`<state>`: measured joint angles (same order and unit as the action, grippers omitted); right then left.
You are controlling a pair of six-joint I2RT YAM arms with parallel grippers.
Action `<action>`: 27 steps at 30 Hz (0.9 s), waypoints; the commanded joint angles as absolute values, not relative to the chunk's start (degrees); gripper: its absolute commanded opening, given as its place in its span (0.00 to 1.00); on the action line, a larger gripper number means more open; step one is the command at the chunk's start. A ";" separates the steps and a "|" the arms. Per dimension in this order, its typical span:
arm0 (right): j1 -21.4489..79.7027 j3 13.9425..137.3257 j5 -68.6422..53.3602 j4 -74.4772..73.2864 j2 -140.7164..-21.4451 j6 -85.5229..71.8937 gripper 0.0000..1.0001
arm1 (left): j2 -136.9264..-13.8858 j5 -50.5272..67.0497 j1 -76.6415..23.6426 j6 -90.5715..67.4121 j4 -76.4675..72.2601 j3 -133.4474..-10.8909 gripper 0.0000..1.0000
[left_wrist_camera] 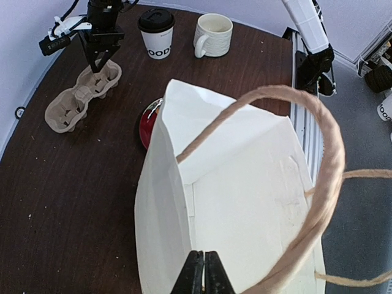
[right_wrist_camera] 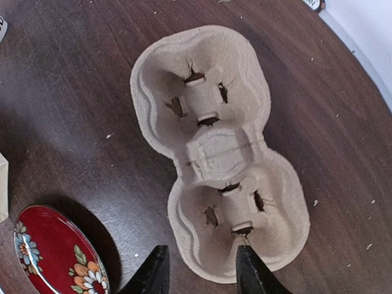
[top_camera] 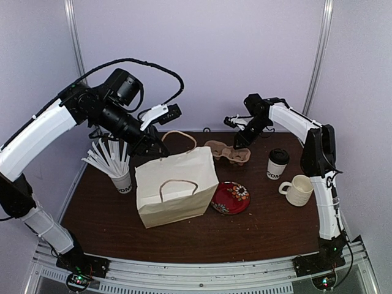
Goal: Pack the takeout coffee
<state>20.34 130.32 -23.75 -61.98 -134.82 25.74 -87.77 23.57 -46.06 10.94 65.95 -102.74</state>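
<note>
The takeout coffee [top_camera: 277, 164], a white paper cup with a black lid, stands at the right of the table, and also shows in the left wrist view [left_wrist_camera: 156, 32]. A white paper bag [top_camera: 176, 185] stands open at the centre. My left gripper [top_camera: 159, 147] is shut on the bag's back rim [left_wrist_camera: 245, 184], with its fingertips [left_wrist_camera: 203, 272] pinched together at the paper edge. My right gripper [top_camera: 240, 142] is open just above one end of a pulp cup carrier [top_camera: 228, 152], its fingers [right_wrist_camera: 201, 252] straddling the near pocket's rim [right_wrist_camera: 220, 153]. The carrier holds nothing.
A paper cup bristling with white sticks [top_camera: 119, 174] stands left of the bag. A red floral plate [top_camera: 231, 197] lies right of the bag and also shows in the right wrist view [right_wrist_camera: 55, 260]. A cream ribbed mug [top_camera: 299, 190] sits beside the coffee.
</note>
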 commanded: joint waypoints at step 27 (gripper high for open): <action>22.06 145.81 -24.17 -57.48 -149.56 30.50 0.45 | -87.18 21.87 -45.88 10.42 65.26 -101.25 0.00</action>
